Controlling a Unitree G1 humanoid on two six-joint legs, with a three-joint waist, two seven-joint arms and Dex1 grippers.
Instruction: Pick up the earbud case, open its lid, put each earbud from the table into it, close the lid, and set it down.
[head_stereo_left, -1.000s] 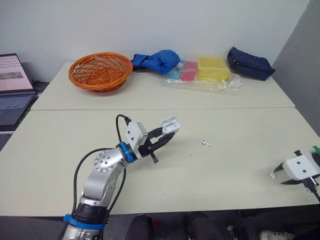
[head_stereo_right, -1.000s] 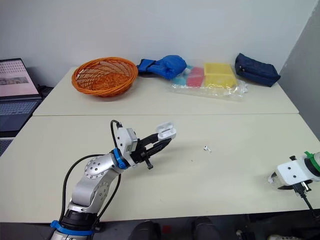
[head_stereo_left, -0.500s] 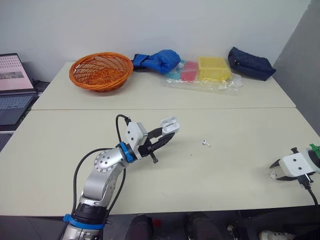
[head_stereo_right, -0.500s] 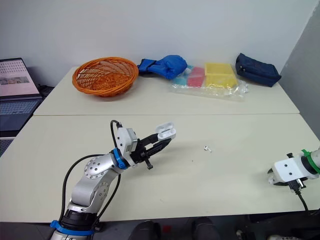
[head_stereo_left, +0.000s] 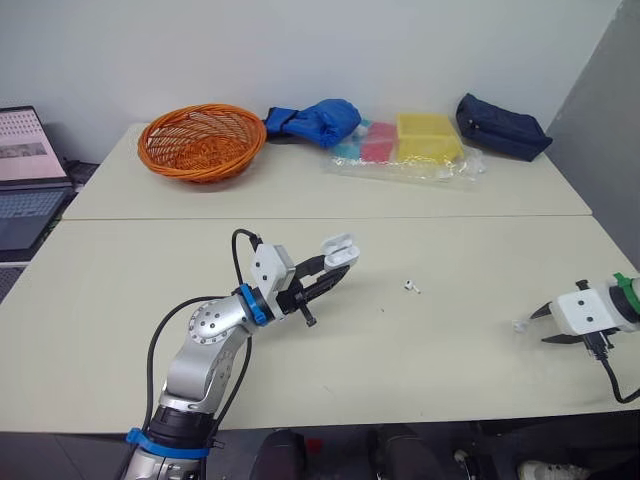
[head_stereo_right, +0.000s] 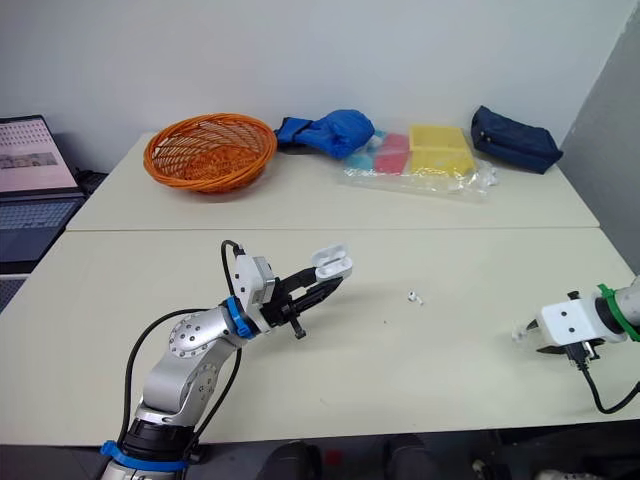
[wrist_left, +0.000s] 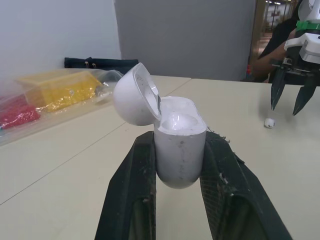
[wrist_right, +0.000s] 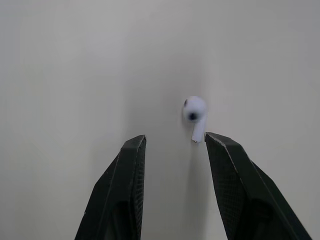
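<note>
Grasping the white earbud case (head_stereo_left: 340, 250) with the left gripper (head_stereo_left: 328, 274), above the table (head_stereo_left: 470, 250) a little left of centre, lid swung open, body upright between the two clenched fingers. Hovering with the right gripper (wrist_right: 174, 139) low near the right edge of the table, fingers released and spread, with one earbud (wrist_right: 194, 114) lying just beyond the tips. Near the table centre, a second earbud (head_stereo_left: 410, 287). At the far side, an orange basket (head_stereo_left: 201, 140) and a dark blue pouch (head_stereo_left: 502, 126).
</note>
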